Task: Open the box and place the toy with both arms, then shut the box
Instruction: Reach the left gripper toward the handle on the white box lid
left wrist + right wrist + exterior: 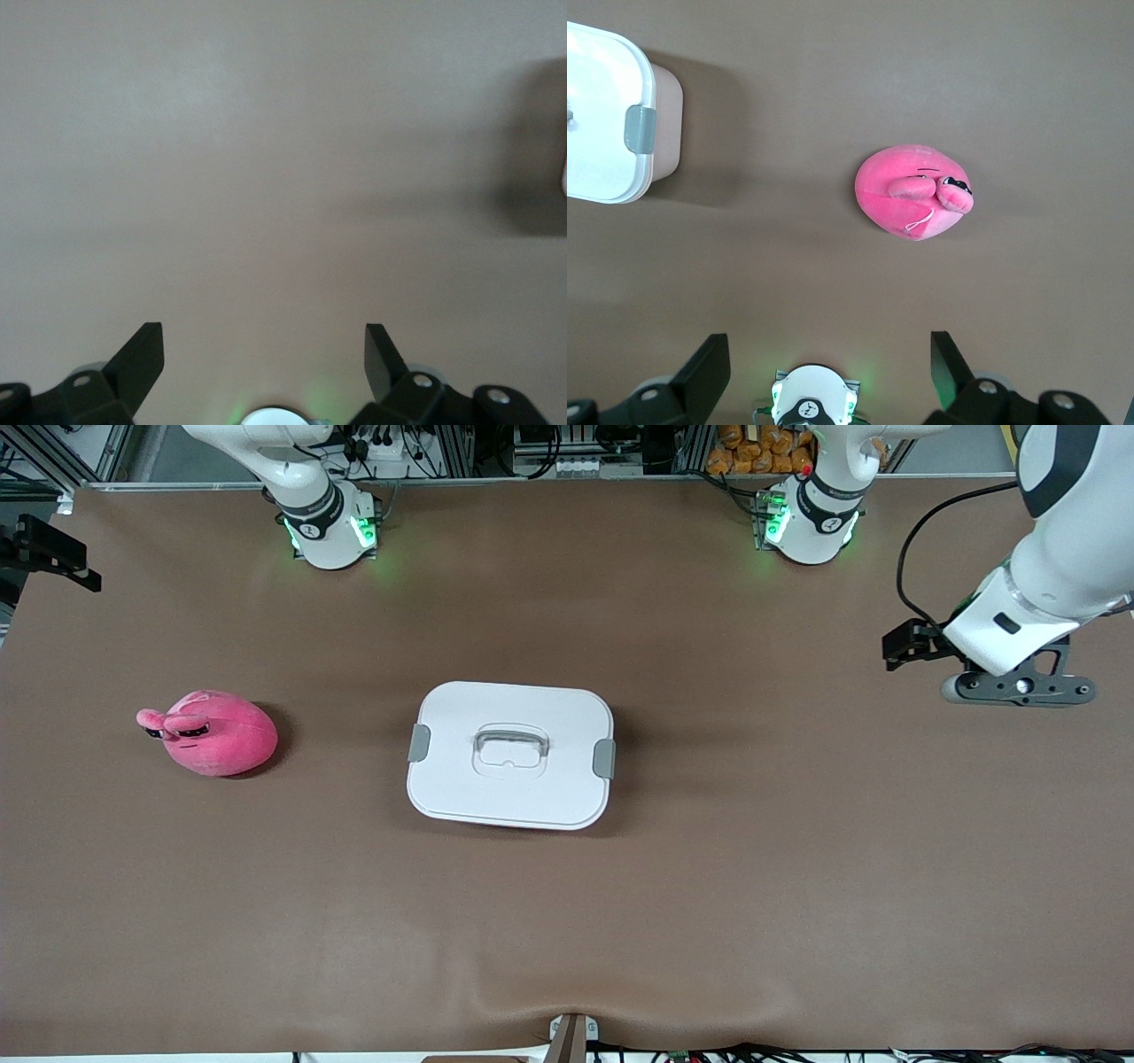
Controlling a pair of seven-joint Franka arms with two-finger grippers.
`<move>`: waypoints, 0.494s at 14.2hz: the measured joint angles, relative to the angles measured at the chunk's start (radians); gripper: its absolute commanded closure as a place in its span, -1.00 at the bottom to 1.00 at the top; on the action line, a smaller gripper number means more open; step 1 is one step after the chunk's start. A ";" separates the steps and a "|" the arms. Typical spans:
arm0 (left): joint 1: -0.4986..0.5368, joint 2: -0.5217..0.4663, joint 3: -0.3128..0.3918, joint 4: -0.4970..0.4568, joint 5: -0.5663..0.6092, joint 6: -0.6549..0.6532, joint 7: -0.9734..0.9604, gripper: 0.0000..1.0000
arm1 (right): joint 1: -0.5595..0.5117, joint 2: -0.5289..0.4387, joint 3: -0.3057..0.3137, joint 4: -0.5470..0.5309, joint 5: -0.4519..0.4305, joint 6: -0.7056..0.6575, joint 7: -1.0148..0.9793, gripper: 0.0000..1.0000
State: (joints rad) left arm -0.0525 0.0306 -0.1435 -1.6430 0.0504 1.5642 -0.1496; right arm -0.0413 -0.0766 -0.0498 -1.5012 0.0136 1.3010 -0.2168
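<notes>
The box (509, 753) stands in the middle of the table, its white lid on and a grey clip (419, 743) at each end. The right wrist view shows its pink wall (666, 115) under the lid. The toy (213, 733), a pink plush with dark eyes, lies toward the right arm's end of the table, apart from the box. My left gripper (1019, 688) hangs over bare table at the left arm's end, open and empty (263, 332). My right gripper (830, 341) is open and empty high above the table, looking down on the toy (908, 190); it shows at the left edge of the front view.
The two green-lit arm bases (332, 527) (811, 522) stand along the table's edge farthest from the front camera. My black right gripper juts in at the right arm's end. A small fixture (571, 1036) sits at the nearest edge. Brown table surface lies all round the box.
</notes>
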 measured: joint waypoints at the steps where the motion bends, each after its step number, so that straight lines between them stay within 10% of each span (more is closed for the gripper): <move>1: -0.002 0.003 -0.009 0.000 -0.035 -0.008 -0.045 -1.00 | 0.000 0.000 0.000 0.000 0.000 0.000 0.000 -1.00; 7: -0.057 0.075 -0.163 0.053 -0.117 -0.009 -0.515 -1.00 | 0.000 0.000 0.000 0.000 0.000 0.000 0.000 -1.00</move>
State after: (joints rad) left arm -0.1096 0.1057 -0.3064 -1.5904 -0.0668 1.5554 -0.6642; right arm -0.0414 -0.0766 -0.0502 -1.5013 0.0136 1.3010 -0.2164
